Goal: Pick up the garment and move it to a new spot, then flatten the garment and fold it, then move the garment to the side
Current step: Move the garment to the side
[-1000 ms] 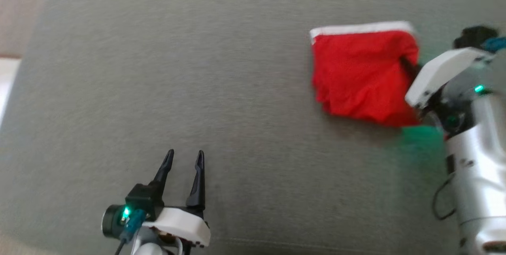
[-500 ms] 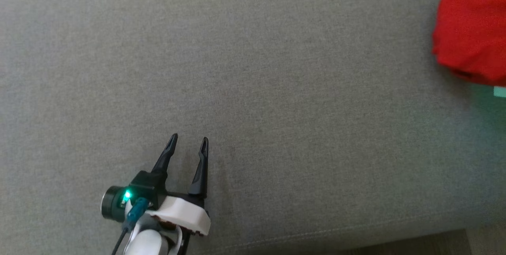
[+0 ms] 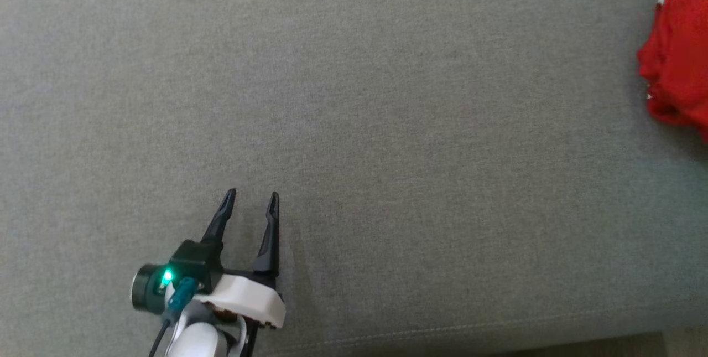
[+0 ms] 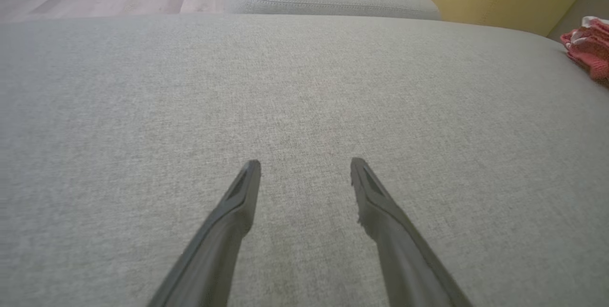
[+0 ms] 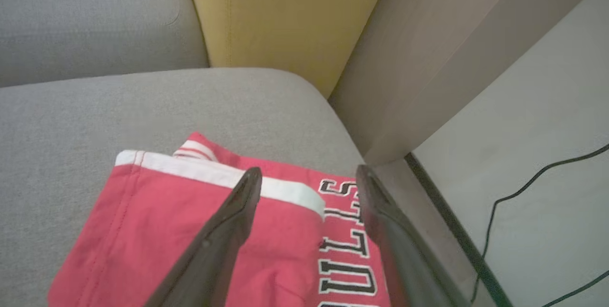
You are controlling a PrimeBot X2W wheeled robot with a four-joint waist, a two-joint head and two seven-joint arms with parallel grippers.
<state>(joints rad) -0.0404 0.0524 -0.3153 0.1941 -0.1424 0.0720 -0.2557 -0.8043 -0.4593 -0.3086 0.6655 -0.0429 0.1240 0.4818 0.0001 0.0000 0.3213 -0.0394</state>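
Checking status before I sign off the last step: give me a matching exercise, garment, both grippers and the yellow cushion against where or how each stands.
Things: 1 red garment; 2 left gripper; 3 right gripper; 4 yellow cushion.
States: A open over bare grey seat; B upright behind the seat corner; C lying at the seat's right end; D open above the garment.
Pairs: 1-C; 2-A; 3-D; 4-B.

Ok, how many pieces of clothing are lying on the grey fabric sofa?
1. The folded red fabric garment with a white band lies at the grey sofa seat's right end, near the yellow cushion, beneath the open right gripper. More could lie outside the frames.
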